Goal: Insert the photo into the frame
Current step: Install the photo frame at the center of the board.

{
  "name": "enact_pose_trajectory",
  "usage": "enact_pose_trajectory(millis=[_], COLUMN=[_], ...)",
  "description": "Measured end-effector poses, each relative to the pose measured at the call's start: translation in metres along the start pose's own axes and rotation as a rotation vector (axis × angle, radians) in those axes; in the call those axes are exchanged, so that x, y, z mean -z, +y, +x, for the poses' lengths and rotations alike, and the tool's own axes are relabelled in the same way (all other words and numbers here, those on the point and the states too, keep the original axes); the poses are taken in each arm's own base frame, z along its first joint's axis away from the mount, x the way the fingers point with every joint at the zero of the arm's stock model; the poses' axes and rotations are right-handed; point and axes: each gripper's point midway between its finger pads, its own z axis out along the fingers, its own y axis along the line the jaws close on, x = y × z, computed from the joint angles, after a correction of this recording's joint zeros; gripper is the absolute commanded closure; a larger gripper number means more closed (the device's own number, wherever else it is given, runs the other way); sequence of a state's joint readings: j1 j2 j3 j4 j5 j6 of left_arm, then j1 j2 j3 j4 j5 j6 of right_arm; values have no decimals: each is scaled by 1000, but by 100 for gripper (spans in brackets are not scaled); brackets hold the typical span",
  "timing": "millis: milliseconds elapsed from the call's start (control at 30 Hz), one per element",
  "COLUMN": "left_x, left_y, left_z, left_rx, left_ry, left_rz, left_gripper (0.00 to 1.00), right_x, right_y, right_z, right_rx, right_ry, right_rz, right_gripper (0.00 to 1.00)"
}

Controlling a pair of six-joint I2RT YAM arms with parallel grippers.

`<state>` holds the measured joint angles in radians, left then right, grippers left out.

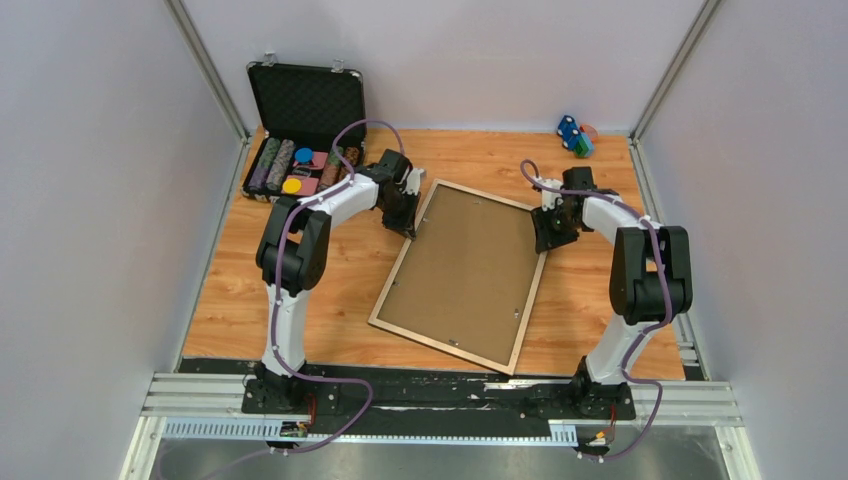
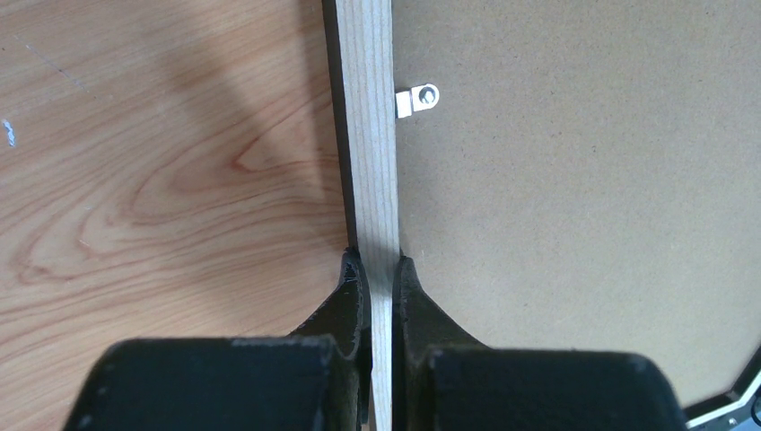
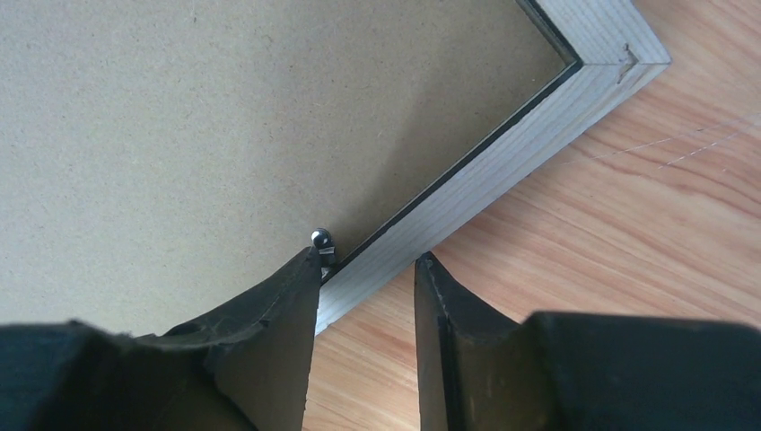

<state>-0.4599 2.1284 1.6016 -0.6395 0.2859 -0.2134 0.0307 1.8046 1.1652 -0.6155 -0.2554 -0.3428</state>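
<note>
Your left claw (image 2: 381, 269) is clamped on the frame (image 2: 370, 135) rail, right claw (image 3: 366, 269) open astride the opposite rail; frame lies back-up on the table (image 1: 230, 300), photo not visible. Lift unevenly and it twists or slips out

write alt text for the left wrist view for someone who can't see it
The left gripper is closed on the pale wooden rail of the frame, one black finger on each side. Right of the rail lies the brown backing board with a small metal clip; left of it is the wooden table.
</note>
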Motion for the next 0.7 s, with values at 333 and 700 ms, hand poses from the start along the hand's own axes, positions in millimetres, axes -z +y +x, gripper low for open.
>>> enact_pose_trajectory(millis=[333,700], left_x=[0,1], left_y=[0,1], left_z=[0,1], left_rx=[5,46], left_ry=[2,-64], left_rz=[12,73], left_gripper=[100,99], right_x=[1,-4], right_y=[0,-9], right_z=[-1,-9], right_rx=[-6,-306], right_ry=[12,68], right_rz=[-5,-90], right_gripper=[71,94])
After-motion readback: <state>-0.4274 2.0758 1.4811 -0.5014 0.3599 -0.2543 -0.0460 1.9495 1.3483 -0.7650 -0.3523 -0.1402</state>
